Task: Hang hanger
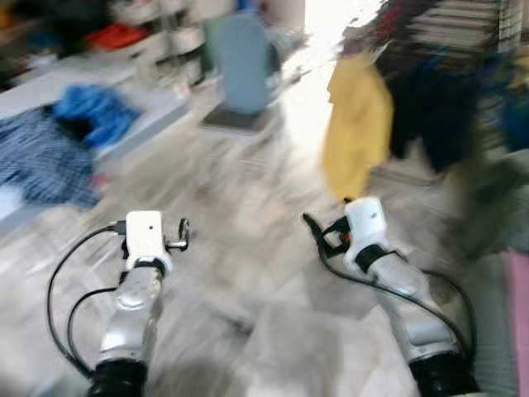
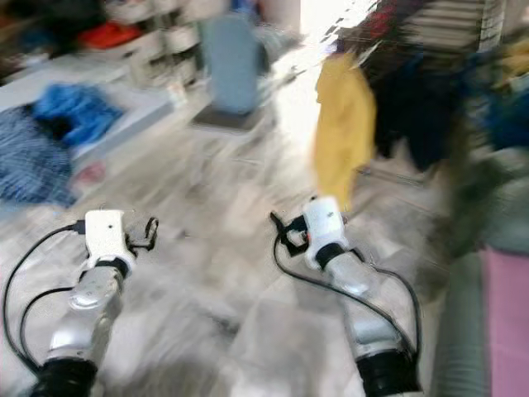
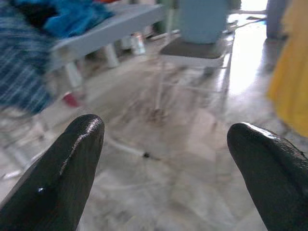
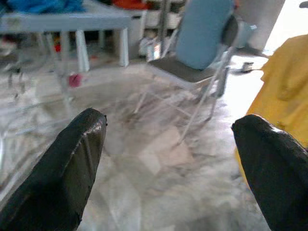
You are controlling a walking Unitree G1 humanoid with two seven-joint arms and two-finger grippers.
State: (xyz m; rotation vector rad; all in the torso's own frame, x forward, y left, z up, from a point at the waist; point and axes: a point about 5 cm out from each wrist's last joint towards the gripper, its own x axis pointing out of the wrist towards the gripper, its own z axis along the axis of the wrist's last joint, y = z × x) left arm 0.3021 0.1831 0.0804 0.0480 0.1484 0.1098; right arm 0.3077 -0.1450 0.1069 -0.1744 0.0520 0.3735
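Hanging on the rack, one yellow garment (image 1: 357, 124); left gripper (image 3: 163, 159) and right gripper (image 4: 168, 159) hold fingers spread, empty, above the floor (image 1: 248, 273).

1. No text, label, brand, number or sign can be read anywhere; the head views are blurred.
2. The wrist views are sharper, yet nothing in them bears writing that can be made out.
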